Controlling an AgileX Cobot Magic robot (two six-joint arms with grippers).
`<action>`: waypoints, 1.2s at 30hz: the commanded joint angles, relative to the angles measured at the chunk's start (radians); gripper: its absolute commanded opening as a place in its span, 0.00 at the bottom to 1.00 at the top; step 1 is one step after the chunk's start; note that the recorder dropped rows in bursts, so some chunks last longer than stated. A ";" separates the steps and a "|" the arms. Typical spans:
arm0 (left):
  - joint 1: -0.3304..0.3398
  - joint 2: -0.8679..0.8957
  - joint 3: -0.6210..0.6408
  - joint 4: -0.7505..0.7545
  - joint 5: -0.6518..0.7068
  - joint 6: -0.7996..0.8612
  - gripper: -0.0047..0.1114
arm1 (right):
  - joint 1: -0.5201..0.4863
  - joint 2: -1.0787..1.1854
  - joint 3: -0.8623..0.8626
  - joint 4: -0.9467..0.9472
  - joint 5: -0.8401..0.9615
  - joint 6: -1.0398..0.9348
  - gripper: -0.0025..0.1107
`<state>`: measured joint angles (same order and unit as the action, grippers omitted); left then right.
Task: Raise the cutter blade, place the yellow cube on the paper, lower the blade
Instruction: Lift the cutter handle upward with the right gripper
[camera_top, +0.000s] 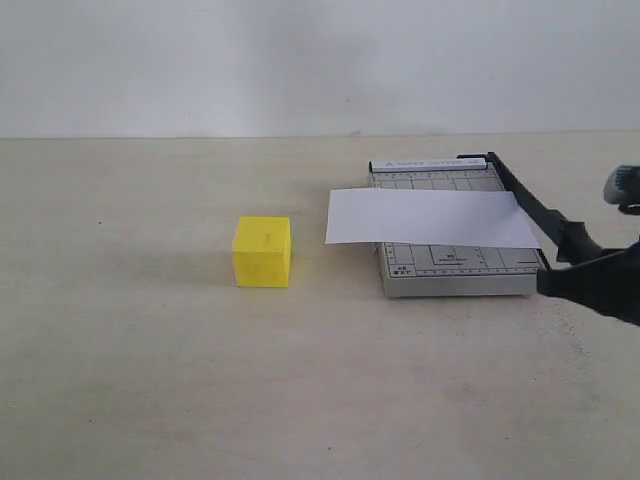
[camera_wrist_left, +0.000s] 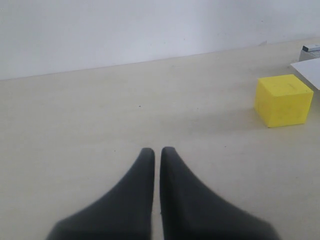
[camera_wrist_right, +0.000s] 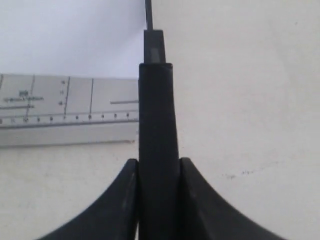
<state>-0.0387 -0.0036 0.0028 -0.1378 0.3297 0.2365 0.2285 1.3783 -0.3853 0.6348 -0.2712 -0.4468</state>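
Observation:
The grey gridded cutter base (camera_top: 455, 272) lies right of centre with the white paper (camera_top: 430, 217) across it. Along its right edge runs the black cutter blade (camera_top: 527, 200), raised at its handle end. My right gripper (camera_wrist_right: 158, 162) is shut on the blade's thick handle (camera_wrist_right: 157, 125), reaching in from the right edge (camera_top: 585, 265). The yellow cube (camera_top: 262, 251) stands on the table left of the paper. My left gripper (camera_wrist_left: 157, 150) is shut on nothing, high over the table, with the yellow cube (camera_wrist_left: 283, 99) well off to one side. The left arm is outside the exterior view.
A pale beige table (camera_top: 150, 380) carries everything, with a white wall (camera_top: 300, 60) behind it. The paper (camera_wrist_right: 70, 35) overhangs the base's left side, towards the cube.

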 joint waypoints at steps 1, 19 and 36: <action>-0.006 0.004 -0.003 0.002 -0.017 0.004 0.08 | 0.004 -0.118 -0.010 0.000 -0.066 0.012 0.02; -0.006 0.004 -0.003 0.002 -0.017 0.004 0.08 | 0.004 -0.202 -0.071 -0.040 -0.256 -0.007 0.02; -0.006 0.004 -0.003 0.002 -0.017 0.004 0.08 | 0.002 -0.202 -0.071 -0.042 -0.066 -0.036 0.10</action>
<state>-0.0387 -0.0036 0.0028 -0.1378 0.3297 0.2365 0.2320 1.2010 -0.4478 0.6058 -0.3534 -0.4675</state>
